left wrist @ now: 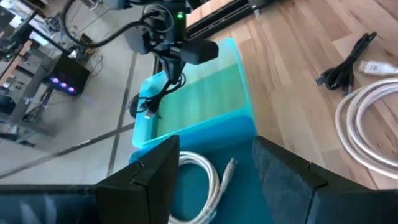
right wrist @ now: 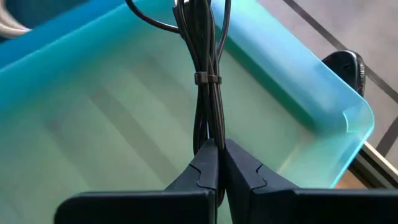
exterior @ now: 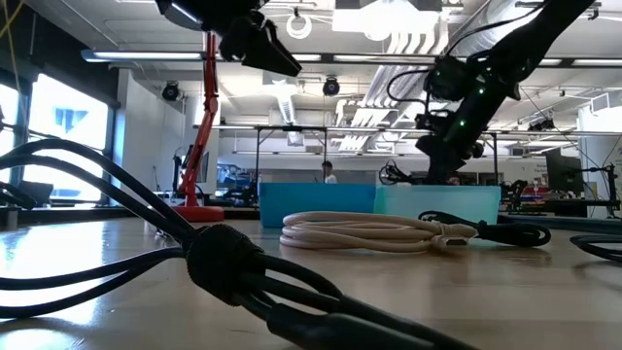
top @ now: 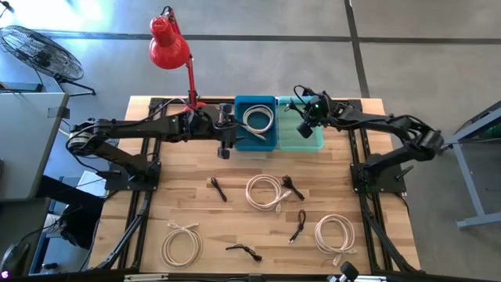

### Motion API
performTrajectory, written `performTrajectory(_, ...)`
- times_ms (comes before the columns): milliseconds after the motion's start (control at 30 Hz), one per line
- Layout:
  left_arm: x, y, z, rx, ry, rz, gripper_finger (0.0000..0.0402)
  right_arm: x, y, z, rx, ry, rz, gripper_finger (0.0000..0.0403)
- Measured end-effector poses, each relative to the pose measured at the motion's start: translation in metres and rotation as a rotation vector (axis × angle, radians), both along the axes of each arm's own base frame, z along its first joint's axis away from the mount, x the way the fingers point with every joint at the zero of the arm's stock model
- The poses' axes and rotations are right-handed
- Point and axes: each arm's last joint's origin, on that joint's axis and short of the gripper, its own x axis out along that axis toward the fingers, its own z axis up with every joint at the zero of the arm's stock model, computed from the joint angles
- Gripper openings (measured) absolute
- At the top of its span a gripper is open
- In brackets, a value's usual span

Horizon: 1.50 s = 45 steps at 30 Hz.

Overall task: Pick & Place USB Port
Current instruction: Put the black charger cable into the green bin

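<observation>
A black USB cable bundle (right wrist: 205, 81), bound by a tie, is held in my right gripper (right wrist: 216, 152) over the translucent teal bin (top: 300, 141) at the table's far edge. The left wrist view shows that gripper (left wrist: 180, 50) with the cable (left wrist: 158, 93) over the bin (left wrist: 211, 93). My left gripper (top: 225, 147) hovers open at the near left corner of the neighbouring blue bin (top: 255, 102). A coiled white cable (left wrist: 208, 177) lies on that bin's floor. My right gripper pinches the black cable bundle between both fingers near one end (right wrist: 210, 134), just short of the tie (right wrist: 207, 78). The fingers point down from above. The cable sticks out sideways from them over the teal bin.
On the wooden table lie three coiled white cables (top: 264, 190) (top: 182, 243) (top: 335, 233) and several black cable bundles (top: 218, 189) (top: 292, 186) (top: 297, 225) (top: 244, 251). A red lamp (top: 168, 43) stands at the far edge, left of the bins. Black frame rails run along both sides.
</observation>
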Motion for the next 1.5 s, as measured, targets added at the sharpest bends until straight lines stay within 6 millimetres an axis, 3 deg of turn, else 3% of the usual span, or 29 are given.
performTrajectory(300,-0.022,-0.004,0.012,0.010,0.032,0.067,0.0198,-0.003,-0.008,-0.008,0.003,0.030,-0.022,0.0005)
performTrajectory(733,-0.059,-0.011,0.019,-0.068,0.120,0.119,0.0198,0.000,-0.011,-0.004,-0.038,-0.011,-0.024,0.0116)
performTrajectory(933,-0.078,-0.015,0.023,-0.126,0.151,0.121,0.0198,0.005,-0.013,0.001,-0.052,-0.100,0.025,0.0144)
performTrajectory(1267,-0.113,-0.023,0.043,-0.144,0.056,0.097,0.0198,0.010,-0.003,0.036,-0.058,-0.383,0.269,0.0147)
performTrajectory(1500,-0.123,-0.026,0.049,-0.094,0.035,0.017,0.0198,0.012,0.018,0.064,-0.121,-0.503,0.487,0.0149)
